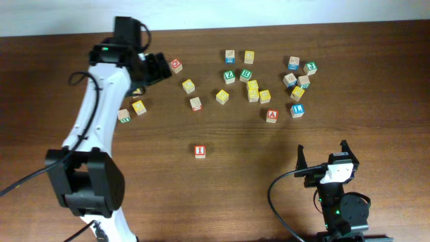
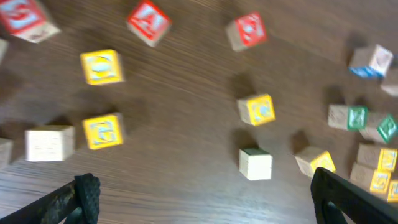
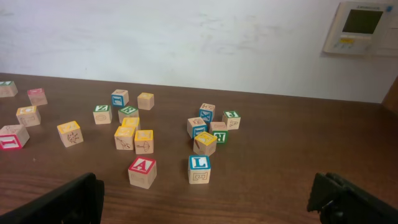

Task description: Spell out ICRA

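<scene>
I cube: free all round | A cube: L cube near one side

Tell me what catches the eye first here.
A scatter of letter cubes covers the far side of the table, with one red I cube sitting alone nearer the front. The white left arm reaches over the left end of the scatter, its left claw open.

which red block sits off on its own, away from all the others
The red I cube: it stands alone, well clear of the scatter, while the red A cube sits right at the scatter's edge.
</scene>
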